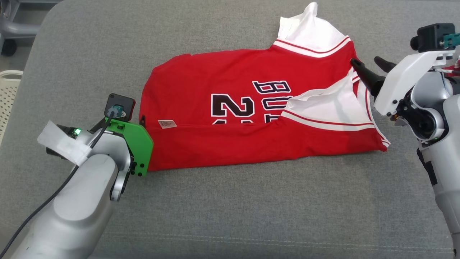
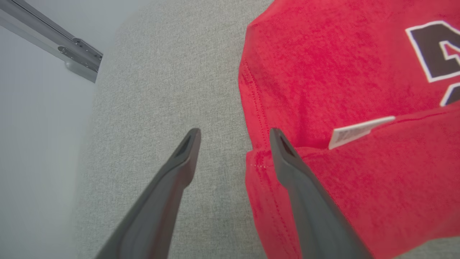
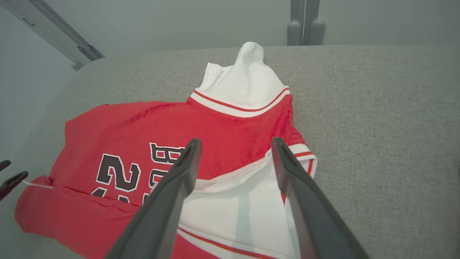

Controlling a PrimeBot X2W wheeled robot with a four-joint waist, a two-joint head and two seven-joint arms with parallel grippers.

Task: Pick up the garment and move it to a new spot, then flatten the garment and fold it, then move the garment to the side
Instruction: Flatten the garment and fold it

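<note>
The red jersey with white sleeves and dark lettering lies on the grey padded surface, its near long edge folded over onto itself. A white label pokes out of the fold near the hem. My left gripper is open at the hem's left end, one finger over the red cloth and the other above bare surface. My right gripper is open, held just above the collar end by the near white sleeve. In the right wrist view its fingers frame the jersey with nothing between them.
The far white sleeve sticks up crumpled at the jersey's top corner. A white slatted basket stands past the surface's left edge. Metal frame bars run behind the surface. Bare grey surface spreads in front of the jersey.
</note>
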